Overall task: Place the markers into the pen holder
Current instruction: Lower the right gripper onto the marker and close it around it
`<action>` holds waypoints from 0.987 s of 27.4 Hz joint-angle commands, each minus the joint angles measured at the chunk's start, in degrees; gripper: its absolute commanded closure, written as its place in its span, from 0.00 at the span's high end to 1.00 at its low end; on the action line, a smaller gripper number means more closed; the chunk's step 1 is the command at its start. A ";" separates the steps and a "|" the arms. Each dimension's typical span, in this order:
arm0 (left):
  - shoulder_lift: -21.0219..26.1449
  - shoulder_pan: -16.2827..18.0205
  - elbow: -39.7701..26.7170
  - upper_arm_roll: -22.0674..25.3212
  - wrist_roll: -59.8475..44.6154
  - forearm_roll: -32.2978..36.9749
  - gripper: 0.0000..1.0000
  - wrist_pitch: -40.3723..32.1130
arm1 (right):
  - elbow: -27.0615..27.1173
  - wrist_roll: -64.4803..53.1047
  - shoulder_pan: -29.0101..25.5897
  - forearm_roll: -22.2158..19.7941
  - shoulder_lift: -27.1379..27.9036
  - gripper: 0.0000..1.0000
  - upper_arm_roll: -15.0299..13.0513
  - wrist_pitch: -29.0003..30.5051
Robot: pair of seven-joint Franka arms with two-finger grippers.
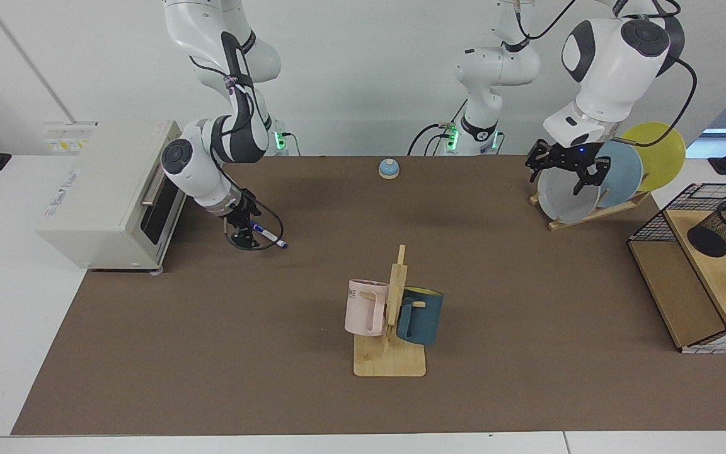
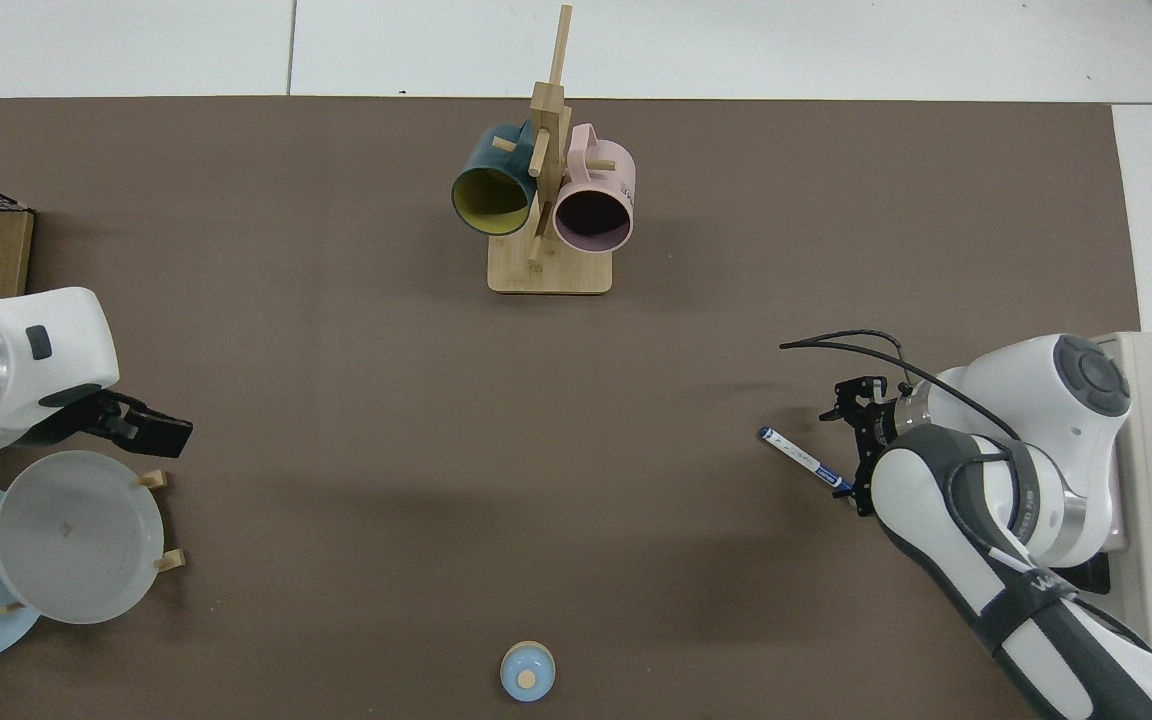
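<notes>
The marker (image 1: 271, 238) (image 2: 796, 455), white with blue ends, lies flat on the brown mat near the oven. My right gripper (image 1: 244, 232) (image 2: 848, 458) is down at its capped end, open, with the marker still resting on the mat. The pen holder (image 1: 725, 228), a black mesh cup, lies tilted on the wooden shelf at the far side of the table, out of the top view. My left gripper (image 1: 564, 175) (image 2: 161, 432) hangs open above the plate rack, holding nothing.
A wooden mug rack (image 1: 389, 362) with a pink and a teal mug stands mid-table. A white toaster oven (image 1: 111, 195) sits beside the right arm. Plates (image 1: 568, 198) lean in a rack under the left gripper. A wire-grid frame (image 1: 659, 221) surrounds the shelf. A small blue bell (image 1: 389, 168) sits at the back.
</notes>
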 commanded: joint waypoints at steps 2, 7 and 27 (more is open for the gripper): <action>-3.21 -0.14 -3.93 0.29 2.79 -0.67 1.00 1.33 | -3.48 -0.99 -0.31 1.32 -2.18 1.00 0.33 1.99; -3.21 -0.14 -4.02 0.21 3.32 -0.67 1.00 1.07 | -4.71 -3.63 -1.10 1.32 -2.10 1.00 0.33 2.78; -3.30 -0.84 -4.10 0.21 3.32 -0.67 1.00 0.80 | -7.00 -5.48 -0.75 1.32 -1.92 0.80 0.33 6.38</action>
